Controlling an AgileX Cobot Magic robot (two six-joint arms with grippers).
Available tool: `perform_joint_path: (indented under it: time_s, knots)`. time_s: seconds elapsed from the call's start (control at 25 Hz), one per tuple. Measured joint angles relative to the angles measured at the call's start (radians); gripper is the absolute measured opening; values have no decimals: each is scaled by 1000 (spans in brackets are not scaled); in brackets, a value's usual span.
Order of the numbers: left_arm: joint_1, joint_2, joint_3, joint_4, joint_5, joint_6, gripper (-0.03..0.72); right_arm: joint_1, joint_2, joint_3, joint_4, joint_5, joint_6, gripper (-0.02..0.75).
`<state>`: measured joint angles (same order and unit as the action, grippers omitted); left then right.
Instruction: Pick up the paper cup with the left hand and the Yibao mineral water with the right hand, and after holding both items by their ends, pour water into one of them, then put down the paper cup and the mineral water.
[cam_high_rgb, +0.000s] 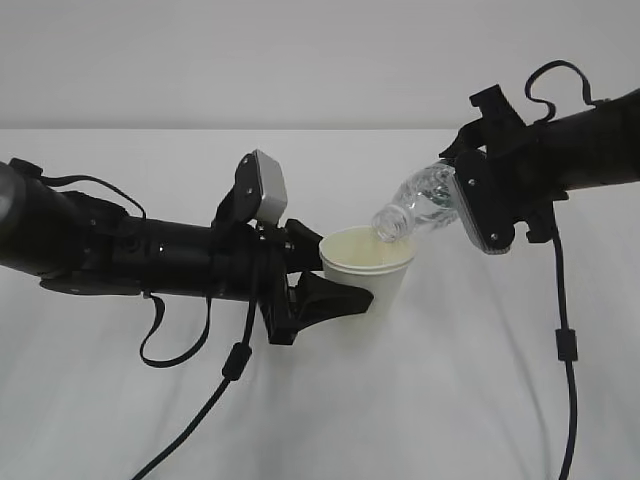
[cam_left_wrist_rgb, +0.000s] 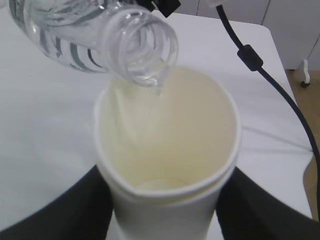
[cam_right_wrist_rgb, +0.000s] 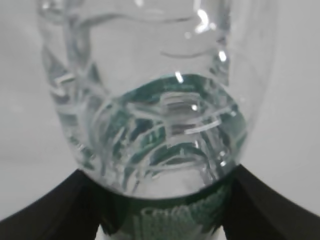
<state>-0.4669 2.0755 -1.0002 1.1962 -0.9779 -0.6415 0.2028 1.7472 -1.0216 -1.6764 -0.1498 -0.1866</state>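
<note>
The white paper cup (cam_high_rgb: 368, 272) is held off the table, upright, by my left gripper (cam_high_rgb: 322, 285), shut on its lower body. In the left wrist view the cup (cam_left_wrist_rgb: 167, 200) fills the middle, cream inside, between the two black fingers (cam_left_wrist_rgb: 65, 210). My right gripper (cam_high_rgb: 478, 195) is shut on the Yibao mineral water bottle (cam_high_rgb: 418, 203), tilted down to the left with its open mouth over the cup's rim. The bottle mouth (cam_left_wrist_rgb: 145, 45) hangs over the cup's far edge with water at its lip. The right wrist view shows the bottle (cam_right_wrist_rgb: 155, 115) and its green label close up.
The white table (cam_high_rgb: 460, 400) lies under both arms. Black cables (cam_high_rgb: 232, 360) (cam_high_rgb: 566, 340) hang from the left arm and the right arm. A cable also crosses the left wrist view (cam_left_wrist_rgb: 265, 75). A pale wall stands behind.
</note>
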Motion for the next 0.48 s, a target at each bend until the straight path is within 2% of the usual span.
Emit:
perform_joint_path:
  time_s: [0.48]
  knots:
    - [0, 0, 0, 6, 0, -2, 432, 2, 0, -1, -61, 13, 0, 489]
